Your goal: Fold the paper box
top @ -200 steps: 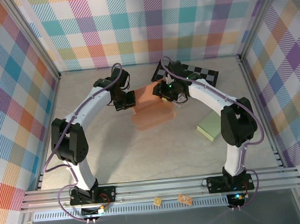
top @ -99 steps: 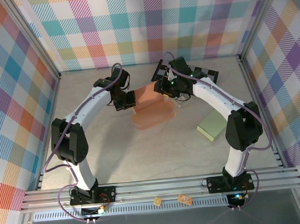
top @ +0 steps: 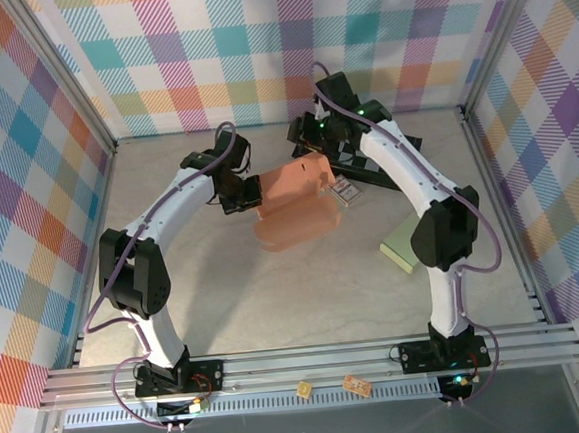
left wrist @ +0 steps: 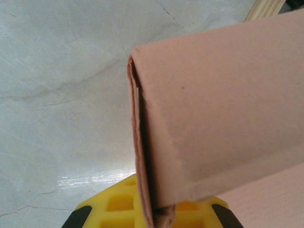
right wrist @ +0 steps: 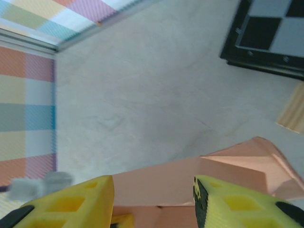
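Salmon-coloured card is what we are working with: the paper box (top: 293, 201) lies near the middle of the desk (top: 226, 302), partly formed, with one panel raised toward the back and a flatter flap spread toward us. Our left claw (top: 245, 193) is closed tight on the box's left edge; from the left wrist we see the doubled card running straight down between the yellow fingers (left wrist: 116, 206), so that side is pinned. What has changed is on the right. A second ago our right claw (right wrist: 152, 184) sat low against the box's far right corner; it has since lifted and drawn back toward the rear wall, above the black-and-white checkerboard (top: 392, 140). Its jaws stand partly apart and hold nothing, with the box's upper panel below and beyond them rather than between them. We read this as a release after pressing a crease or flap on the right side. The raised panel stands without the right claw's help, which suggests that fold took. The box is far from closed, though, and the front flap looks unfolded, so we judge the task to be in its middle stretch. The right claw probably needs a new hold on another flap. The green pad (top: 404, 246) lies well apart on the right.
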`<state>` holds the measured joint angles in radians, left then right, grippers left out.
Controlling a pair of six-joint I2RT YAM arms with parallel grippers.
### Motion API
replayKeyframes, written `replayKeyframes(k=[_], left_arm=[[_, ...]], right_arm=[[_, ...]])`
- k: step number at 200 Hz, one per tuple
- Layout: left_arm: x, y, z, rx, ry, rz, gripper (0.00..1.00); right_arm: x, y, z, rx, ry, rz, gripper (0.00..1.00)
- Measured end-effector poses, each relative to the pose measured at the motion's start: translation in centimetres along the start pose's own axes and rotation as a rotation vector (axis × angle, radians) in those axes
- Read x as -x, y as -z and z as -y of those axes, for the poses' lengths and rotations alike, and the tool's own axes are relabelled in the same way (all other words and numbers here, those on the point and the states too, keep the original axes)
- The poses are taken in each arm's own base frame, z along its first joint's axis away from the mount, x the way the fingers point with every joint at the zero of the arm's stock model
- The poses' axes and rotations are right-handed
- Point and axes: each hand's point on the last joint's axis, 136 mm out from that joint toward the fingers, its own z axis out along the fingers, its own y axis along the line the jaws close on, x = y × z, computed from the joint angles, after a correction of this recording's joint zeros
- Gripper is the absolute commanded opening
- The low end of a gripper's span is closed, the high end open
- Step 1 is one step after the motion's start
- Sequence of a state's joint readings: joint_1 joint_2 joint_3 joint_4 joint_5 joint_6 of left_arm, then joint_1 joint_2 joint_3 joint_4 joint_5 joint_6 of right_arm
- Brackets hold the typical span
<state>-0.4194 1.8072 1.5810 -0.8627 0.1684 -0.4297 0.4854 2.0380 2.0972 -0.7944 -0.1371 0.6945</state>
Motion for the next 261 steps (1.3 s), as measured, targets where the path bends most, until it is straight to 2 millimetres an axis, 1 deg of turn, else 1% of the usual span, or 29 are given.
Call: replayKeyframes(k=[12,28,60,88,109,165,191,210,231,243,261], left_arm=[[0.0,0.0,0.0,0.000,-0.001,0.000,0.00],[0.0,0.0,0.1,0.000,-0.002,-0.001,0.00],[-0.1,0.0,0.2,-0.006,-0.003,-0.004,0.00],[-0.2,0.0,0.2,-0.007,-0.003,-0.005,0.00],[-0.2,0.0,0.2,-0.006,-0.003,-0.005,0.00],[-0.2,0.0,0.2,-0.007,-0.004,-0.005,0.00],[-0.2,0.0,0.3,-0.010,-0.004,-0.006,0.00],[-0.2,0.0,0.4,-0.015,-0.004,-0.008,0.00],[0.1,0.2,0.8,-0.027,-0.014,-0.004,0.00],[0.3,0.4,1.1,-0.040,-0.021,0.000,0.00],[0.6,0.7,1.6,-0.067,-0.039,-0.001,0.00]], right_arm=[[-0.8,-1.1,1.2,-0.041,-0.013,-0.035,0.50],[-1.5,-1.8,2.2,-0.076,-0.023,-0.064,0.51],[-2.0,-2.1,2.7,-0.088,-0.028,-0.079,0.53],[-2.9,-2.7,3.2,-0.087,-0.036,-0.114,0.53],[-3.2,-2.8,3.2,-0.079,-0.041,-0.125,0.53],[-3.6,-2.8,1.6,-0.031,-0.025,-0.130,0.53],[-3.6,-2.5,1.1,-0.013,-0.021,-0.131,0.53],[-3.6,-1.9,0.7,0.001,0.005,-0.132,0.54],[-3.3,-0.4,0.4,0.018,0.060,-0.124,0.56],[-2.8,1.1,-0.1,0.047,0.105,-0.107,0.56],[-1.9,4.7,-0.3,0.109,0.159,-0.071,0.56]])
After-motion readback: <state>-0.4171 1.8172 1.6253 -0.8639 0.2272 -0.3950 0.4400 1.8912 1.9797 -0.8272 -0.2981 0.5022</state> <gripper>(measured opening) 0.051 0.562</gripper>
